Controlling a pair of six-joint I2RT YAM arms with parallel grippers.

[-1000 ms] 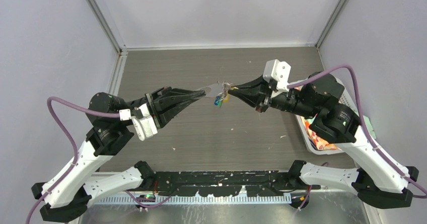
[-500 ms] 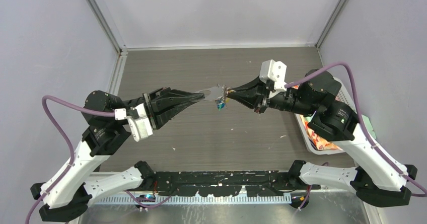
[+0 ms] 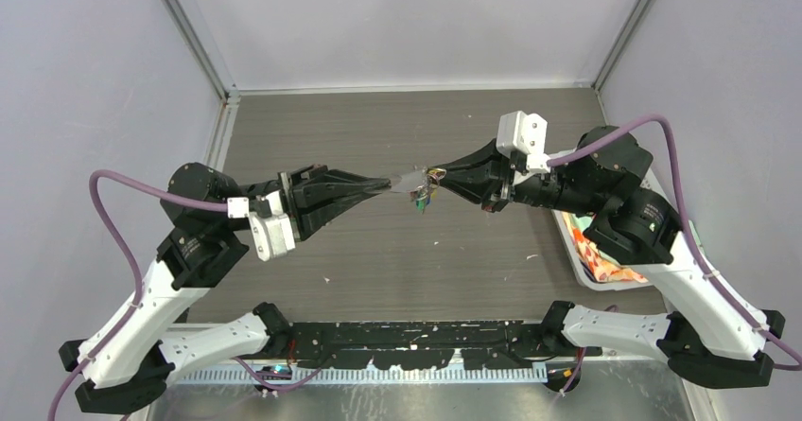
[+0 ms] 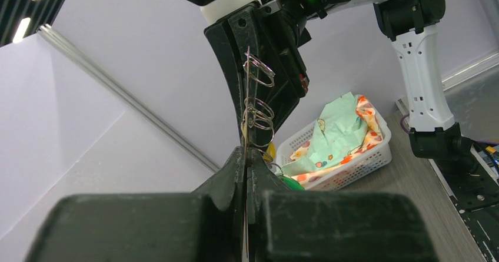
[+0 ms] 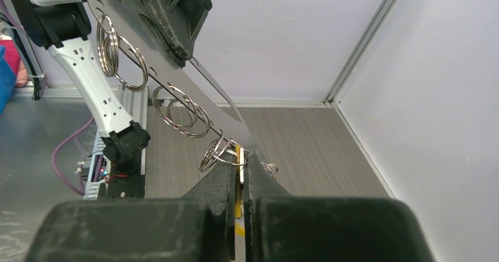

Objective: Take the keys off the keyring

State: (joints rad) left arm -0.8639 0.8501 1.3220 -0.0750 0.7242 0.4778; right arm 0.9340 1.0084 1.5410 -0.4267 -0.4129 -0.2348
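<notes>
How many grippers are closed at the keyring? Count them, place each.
2. The left gripper pinches the keyring's left end; the right gripper is shut at its right end on what looks like a yellow key, other keys dangling below. Neither is hidden.

1. The table [image 3: 378, 251] has a dark grey-brown top. Thin lines run across it, like wood.
2. A white basket [image 3: 574, 248] sits on the table at the right edge, close to the right wall. Its sides are full of little holes.
3. A cloth [image 3: 605, 265] lies bunched up inside the basket. It is light green, with orange and red spots.
4. Some tiny pale bits [image 3: 327, 278] lie on the bare top. They are well apart from each other. One is left of the middle, one is nearer the basket, and a few are toward the far side.
5. A long black bar [image 3: 416, 332] runs along the near edge of the table.
</notes>
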